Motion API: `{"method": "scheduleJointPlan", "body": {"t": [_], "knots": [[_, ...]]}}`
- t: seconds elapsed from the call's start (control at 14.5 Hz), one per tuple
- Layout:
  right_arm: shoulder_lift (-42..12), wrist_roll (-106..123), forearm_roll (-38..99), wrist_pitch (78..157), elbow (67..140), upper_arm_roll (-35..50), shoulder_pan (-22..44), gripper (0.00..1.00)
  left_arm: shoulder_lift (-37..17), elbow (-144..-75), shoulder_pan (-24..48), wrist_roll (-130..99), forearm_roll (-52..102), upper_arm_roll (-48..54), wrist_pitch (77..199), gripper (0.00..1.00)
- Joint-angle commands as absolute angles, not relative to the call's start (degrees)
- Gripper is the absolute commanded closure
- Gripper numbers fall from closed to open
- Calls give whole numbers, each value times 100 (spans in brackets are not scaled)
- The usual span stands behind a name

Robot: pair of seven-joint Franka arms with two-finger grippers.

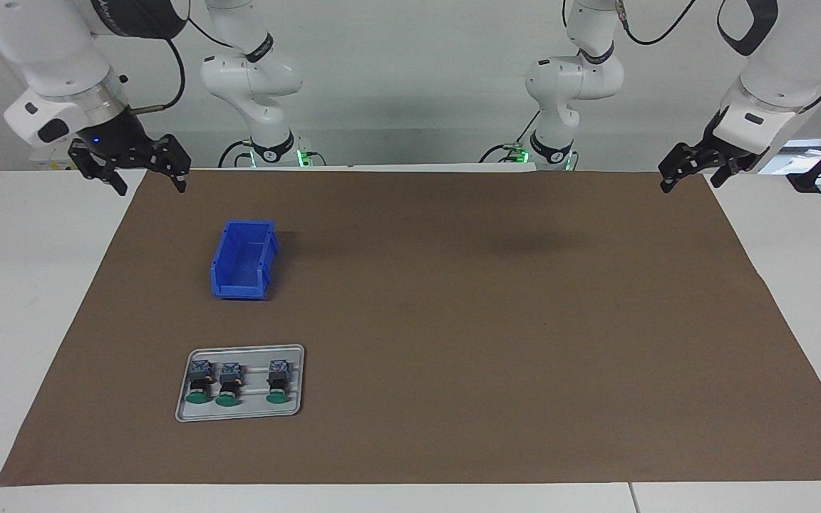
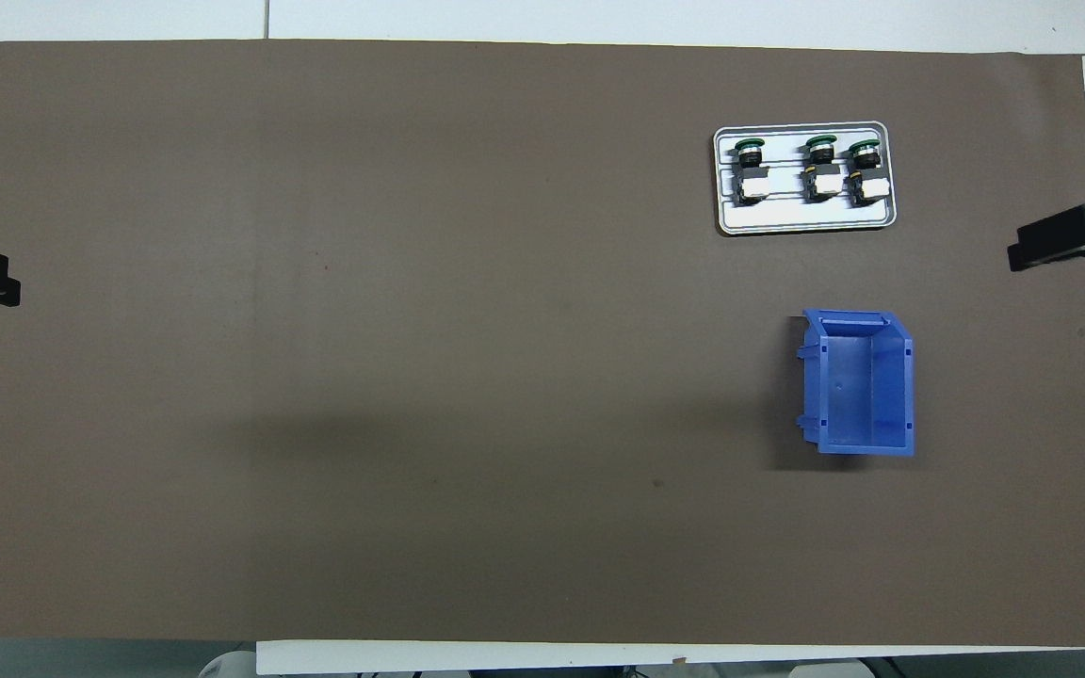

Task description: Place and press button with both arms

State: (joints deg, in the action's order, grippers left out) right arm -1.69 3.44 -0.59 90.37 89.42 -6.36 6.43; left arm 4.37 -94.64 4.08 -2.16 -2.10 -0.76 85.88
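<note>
A brown mat (image 1: 453,320) is covering the table, both grippers hanging above its left and right edges: right gripper (image 1: 148,182) with fingers spread apart, left gripper (image 1: 688,174) likewise apart, both holding nothing. A blue bin (image 1: 243,267) is sitting toward the right arm's end, and farther from the robots a grey tray (image 1: 239,413) is carrying three green-capped buttons (image 1: 231,385) lying in a row.

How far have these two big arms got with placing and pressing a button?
Nothing looks done yet. All three green-capped buttons lie in the grey tray, and the blue bin, nearer to the robots, is empty. Nothing is in hand: the right gripper and the left gripper hang with jaws open over the table's two ends. Picking, placing and pressing all remain.
</note>
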Motion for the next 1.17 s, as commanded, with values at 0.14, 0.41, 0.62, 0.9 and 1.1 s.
{"method": "scheduleJointPlan", "body": {"t": [0.14, 0.41, 0.62, 0.9, 1.1], "knots": [[-1306, -613, -53, 10403, 8833, -624, 1291, 0, 527, -9501, 422, -167, -255, -70, 8613, 0], [-2283, -870, 270, 11678, 8815, -624, 1380, 0, 527, -9510, 422, -176, -255, -70, 8604, 0], [-2750, -835, 317, 12277, 8824, -624, 1397, 0, 527, -9510, 422, -167, -255, -79, 8596, 0], [-3102, -835, 369, 12655, 8885, -624, 1389, 7, 527, -9501, 422, -185, -255, -70, 8604, 0], [-3295, -835, 360, 12840, 8895, -598, 1389, 13, 527, -9510, 422, -185, -255, -70, 8587, 0]]}}
